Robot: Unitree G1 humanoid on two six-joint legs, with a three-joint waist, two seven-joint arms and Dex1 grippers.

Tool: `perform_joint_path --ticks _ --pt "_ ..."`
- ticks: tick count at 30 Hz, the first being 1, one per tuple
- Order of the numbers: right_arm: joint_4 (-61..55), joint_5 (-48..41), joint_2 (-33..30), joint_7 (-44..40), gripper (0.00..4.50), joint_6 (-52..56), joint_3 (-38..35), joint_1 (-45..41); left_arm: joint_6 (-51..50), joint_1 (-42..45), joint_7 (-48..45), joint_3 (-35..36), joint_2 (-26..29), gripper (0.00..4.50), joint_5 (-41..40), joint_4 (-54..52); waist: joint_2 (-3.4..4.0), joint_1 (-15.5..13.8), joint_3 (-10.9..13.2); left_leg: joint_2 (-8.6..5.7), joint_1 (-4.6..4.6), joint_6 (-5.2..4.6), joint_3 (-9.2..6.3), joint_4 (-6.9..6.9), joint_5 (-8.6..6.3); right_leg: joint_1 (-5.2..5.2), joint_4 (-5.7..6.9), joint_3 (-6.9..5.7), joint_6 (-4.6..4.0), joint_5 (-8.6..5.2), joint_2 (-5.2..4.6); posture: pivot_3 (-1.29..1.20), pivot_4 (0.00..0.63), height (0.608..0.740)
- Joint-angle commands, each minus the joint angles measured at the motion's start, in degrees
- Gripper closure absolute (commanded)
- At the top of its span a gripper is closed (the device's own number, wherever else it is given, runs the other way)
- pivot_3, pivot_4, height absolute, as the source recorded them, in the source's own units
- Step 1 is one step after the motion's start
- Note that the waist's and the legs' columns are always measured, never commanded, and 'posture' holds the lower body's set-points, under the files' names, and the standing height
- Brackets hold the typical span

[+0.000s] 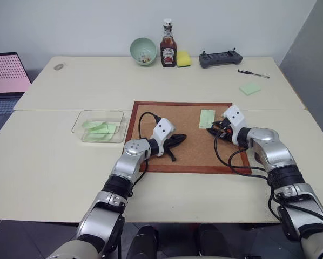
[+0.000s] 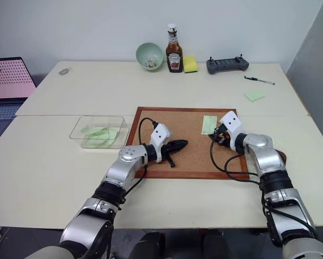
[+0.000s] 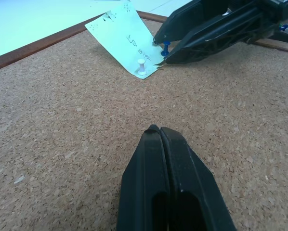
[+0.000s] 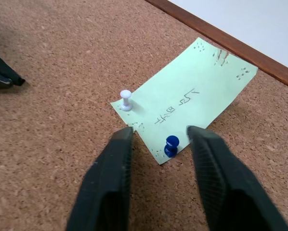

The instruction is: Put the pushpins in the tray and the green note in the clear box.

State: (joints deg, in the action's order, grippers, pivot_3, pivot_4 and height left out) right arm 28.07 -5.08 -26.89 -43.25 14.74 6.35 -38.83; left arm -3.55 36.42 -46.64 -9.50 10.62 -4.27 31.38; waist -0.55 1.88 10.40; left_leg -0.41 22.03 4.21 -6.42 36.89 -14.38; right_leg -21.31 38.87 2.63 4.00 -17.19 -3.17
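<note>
While right claw (image 4: 158, 139) gapes, blue pushpin (image 4: 171, 145) between fingers

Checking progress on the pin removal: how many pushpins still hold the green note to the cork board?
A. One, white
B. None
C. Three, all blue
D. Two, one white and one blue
D: the right wrist view shows a white pushpin and a blue pushpin both stuck through the near edge of the green note, with the right gripper open on either side of the blue one.
</note>
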Motion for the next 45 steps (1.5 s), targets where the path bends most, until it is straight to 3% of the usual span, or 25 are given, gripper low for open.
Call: perform_joint_path --ticks 1,6,23,29,45 --pt "0.07 0.70 -0.69 0.32 3.63 -1.85 -1.14 -1.49 -1.04 -1.29 0.50 -0.45 0.10 4.50 0.56 0.48 0.00 0.01 0.00 0.00 0.00 0.00 0.00 0.00 0.00 0.00 0.00 0.00 0.00 0.00 0.00 0.00 0.150 0.740" --pt "0.31 0.94 -1.09 0.35 4.48 -2.17 -1.59 -1.41 -1.18 -1.43 0.29 -0.40 0.09 4.50 0.37 0.21 0.00 0.03 0.00 0.00 0.00 0.00 0.00 0.00 0.00 0.00 0.00 0.00 0.00 0.00 0.00 0.00 0.150 0.740" --pt "-3.67 -1.04 -1.83 -3.55 4.48 0.72 -1.79 0.26 -1.16 -1.49 0.27 -0.67 0.26 4.50 0.78 0.30 0.00 0.00 0.00 0.00 0.01 0.00 0.00 -0.02 0.00 -0.02 -0.01 0.00 0.00 0.00 0.00 0.00 0.150 0.740" --pt "-3.73 -0.05 -1.96 -3.18 3.38 1.33 -1.13 0.43 -1.22 -1.66 0.28 -0.77 0.39 4.50 0.85 0.06 0.00 0.07 0.00 0.00 0.00 0.00 0.00 -0.03 0.00 -0.01 -0.01 0.00 0.00 0.00 0.00 0.00 0.150 0.740" --pt "-2.23 -3.53 -0.15 -1.20 3.38 5.64 -4.93 -0.63 -1.28 -1.95 0.25 -0.98 0.58 4.50 0.90 -0.26 0.00 0.10 0.00 0.01 0.00 0.00 0.00 -0.03 0.00 -0.02 -0.01 0.00 0.00 0.00 0.01 0.00 0.150 0.740"
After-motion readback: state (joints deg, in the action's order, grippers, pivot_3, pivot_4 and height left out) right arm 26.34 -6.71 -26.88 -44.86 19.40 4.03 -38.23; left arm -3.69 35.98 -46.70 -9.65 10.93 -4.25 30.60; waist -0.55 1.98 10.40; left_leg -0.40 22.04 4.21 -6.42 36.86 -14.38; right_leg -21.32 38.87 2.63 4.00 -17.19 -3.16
